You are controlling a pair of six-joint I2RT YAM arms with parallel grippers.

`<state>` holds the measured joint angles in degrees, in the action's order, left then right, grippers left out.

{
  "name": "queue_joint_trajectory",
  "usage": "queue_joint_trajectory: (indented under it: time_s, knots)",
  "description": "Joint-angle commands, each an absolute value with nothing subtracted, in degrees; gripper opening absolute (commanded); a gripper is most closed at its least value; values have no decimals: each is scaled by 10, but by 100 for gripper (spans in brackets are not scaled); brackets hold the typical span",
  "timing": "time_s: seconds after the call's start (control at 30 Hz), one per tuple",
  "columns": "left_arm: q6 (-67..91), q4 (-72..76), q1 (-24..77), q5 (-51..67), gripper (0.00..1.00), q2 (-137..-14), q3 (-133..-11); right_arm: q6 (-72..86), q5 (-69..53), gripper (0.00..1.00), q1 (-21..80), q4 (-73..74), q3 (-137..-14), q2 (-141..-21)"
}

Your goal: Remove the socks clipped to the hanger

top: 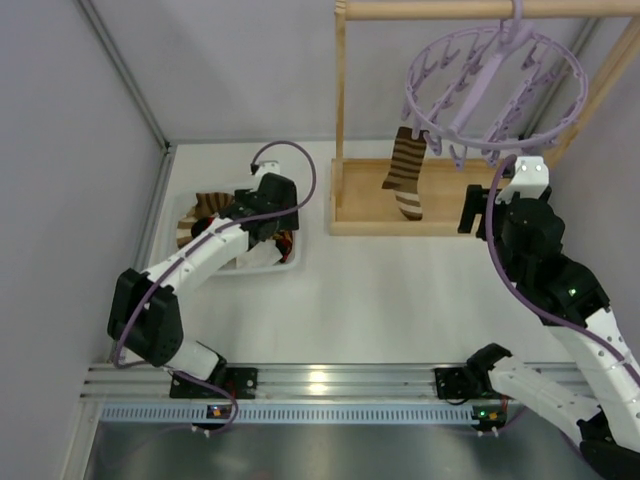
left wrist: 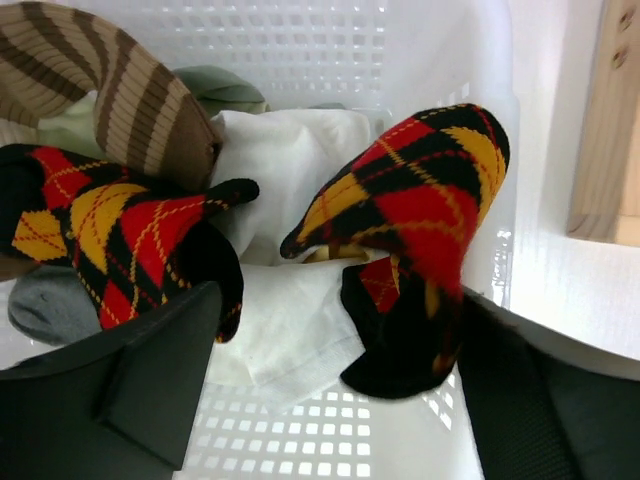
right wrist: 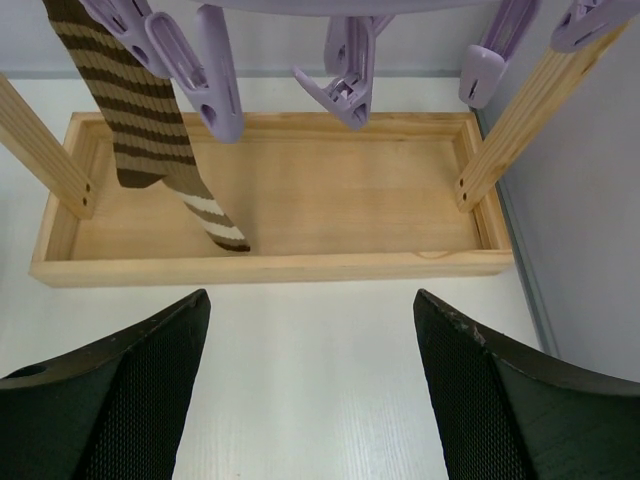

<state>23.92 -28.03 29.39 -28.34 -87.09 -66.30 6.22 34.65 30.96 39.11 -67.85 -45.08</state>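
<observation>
From above, the lavender hanger (top: 495,85) hangs from the top bar of the wooden rack (top: 340,120). One striped sock (top: 407,172) is clipped to its near left rim and dangles over the rack's tray. The left hand (top: 268,228) is over the white basket (top: 290,262) on the surface (top: 380,300). The right hand (top: 478,208) is just below the hanger, near the tray's front edge.

In the left wrist view, the left hand (left wrist: 335,300) stands open, its fingers (left wrist: 150,380) spread wide. A diamond sock (left wrist: 420,200) lies loose in the basket (left wrist: 330,40), against the right finger. Beside it lie a white sock (left wrist: 285,160), a second diamond-patterned one (left wrist: 130,235), a brown striped one (left wrist: 110,90) and a grey sock (left wrist: 45,300).

In the right wrist view, the right hand (right wrist: 310,310) is open and holds nothing. It faces the tray (right wrist: 300,265), where the striped sock (right wrist: 140,130) hangs from a hanger (right wrist: 210,70) clip, its toe down inside the tray.
</observation>
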Motion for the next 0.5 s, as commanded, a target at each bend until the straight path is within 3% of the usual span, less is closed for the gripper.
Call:
queue_joint_trajectory:
  time_s: [0.0,0.23,0.4,0.47]
  knots:
    - [244,-273,292,-296,99,-803,-657,72,354,79,308,388,-669,-438]
    - [242,-273,292,-299,99,-749,-656,77,354,79,307,391,-662,-424]
    - [243,-271,291,-250,99,-743,-662,77,351,79,307,391,-655,-424]
    - [250,-268,292,-208,94,-751,-666,78,348,79,307,387,-651,-424]
